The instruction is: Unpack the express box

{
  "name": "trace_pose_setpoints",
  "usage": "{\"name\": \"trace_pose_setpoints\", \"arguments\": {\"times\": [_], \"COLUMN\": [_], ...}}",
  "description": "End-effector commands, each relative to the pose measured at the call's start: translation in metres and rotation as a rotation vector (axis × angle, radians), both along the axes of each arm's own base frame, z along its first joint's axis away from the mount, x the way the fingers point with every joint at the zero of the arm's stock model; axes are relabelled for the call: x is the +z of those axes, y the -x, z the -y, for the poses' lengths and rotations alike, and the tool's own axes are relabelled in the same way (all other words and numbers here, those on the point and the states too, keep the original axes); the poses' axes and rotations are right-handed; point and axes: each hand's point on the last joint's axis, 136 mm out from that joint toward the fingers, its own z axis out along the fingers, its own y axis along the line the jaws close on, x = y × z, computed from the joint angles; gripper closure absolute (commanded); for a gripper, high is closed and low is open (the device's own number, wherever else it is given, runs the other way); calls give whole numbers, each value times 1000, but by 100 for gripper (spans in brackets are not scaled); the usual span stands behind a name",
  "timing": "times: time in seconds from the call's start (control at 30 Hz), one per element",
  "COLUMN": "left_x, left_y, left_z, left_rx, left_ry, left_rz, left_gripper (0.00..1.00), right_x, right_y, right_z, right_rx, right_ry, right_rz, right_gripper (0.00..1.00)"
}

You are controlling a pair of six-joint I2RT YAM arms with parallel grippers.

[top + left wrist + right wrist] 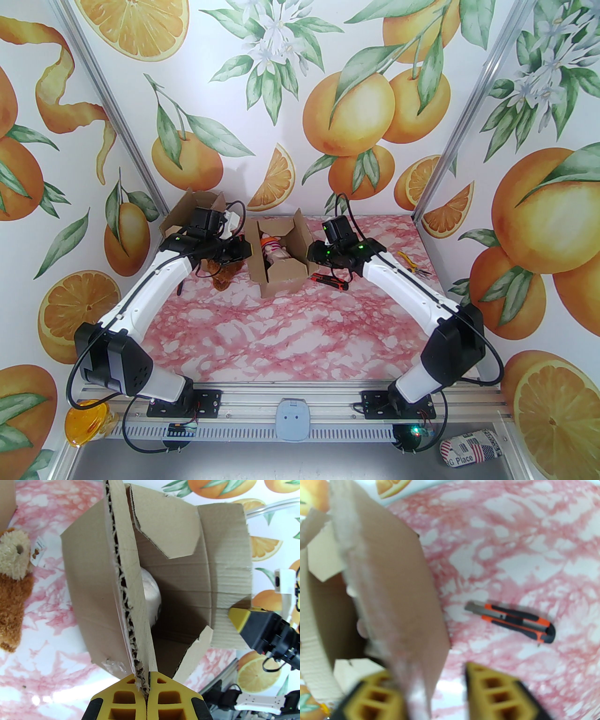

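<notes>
The express box (280, 276) stands open at the table's middle back, flaps up, with a doll-like toy (273, 251) lying inside. My left gripper (148, 682) is shut on the corrugated edge of the box's left flap (126, 585); in the top view it (243, 248) sits at the box's left side. A pale rounded item (151, 597) shows deep inside. My right gripper (425, 669) straddles the right flap (393, 585), its jaws apart, and the right finger (499, 691) is clear of the cardboard. That view is blurred.
A brown teddy bear (14, 578) lies on the pink marbled table (290, 337) left of the box. An orange-black utility knife (511, 623) lies right of the box, and yellow pliers (412, 263) further right. A second open carton (187, 211) stands at the back left.
</notes>
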Motion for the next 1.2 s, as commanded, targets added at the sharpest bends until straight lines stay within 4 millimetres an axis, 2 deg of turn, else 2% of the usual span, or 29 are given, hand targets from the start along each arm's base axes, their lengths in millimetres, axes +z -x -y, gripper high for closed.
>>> {"name": "trace_pose_setpoints", "arguments": {"times": [0.0,0.07,0.17,0.27,0.4,0.43,0.47,0.6,0.73,0.83,0.9,1.0,1.17], "left_x": [21,25,33,39,45,49,54,61,60,59,58,53,42], "left_y": [-10,-8,-5,-4,-3,-3,-3,1,3,4,4,5,4], "left_z": [0,7,16,20,25,30,39,51,58,65,70,80,92], "left_rx": [23,19,11,9,-1,-13,-40,-73,-97,-120,-141,-182,-226], "left_ry": [-56,-62,-87,-94,-90,-86,-89,-70,-70,-56,-41,-17,13], "left_rz": [98,117,139,146,161,174,193,218,209,207,200,183,130], "left_gripper": [100,100,100,100,100,100,100,100,100,100,100,100,100], "right_x": [69,106,142,157,160,157,120,85,65,36,21,8,-17], "right_y": [-7,-3,4,3,4,6,5,-2,-7,-15,-22,-32,-51], "right_z": [9,-5,-26,-33,-43,-58,-85,-90,-97,-92,-82,-74,-65], "right_rx": [-40,-22,-2,2,40,94,156,144,162,135,90,48,13], "right_ry": [192,241,277,247,203,154,96,104,101,145,162,169,248], "right_rz": [233,336,440,451,453,431,302,235,194,137,121,131,111], "right_gripper": [35,30,27,27,32,37,42,45,48,47,42,41,32]}}
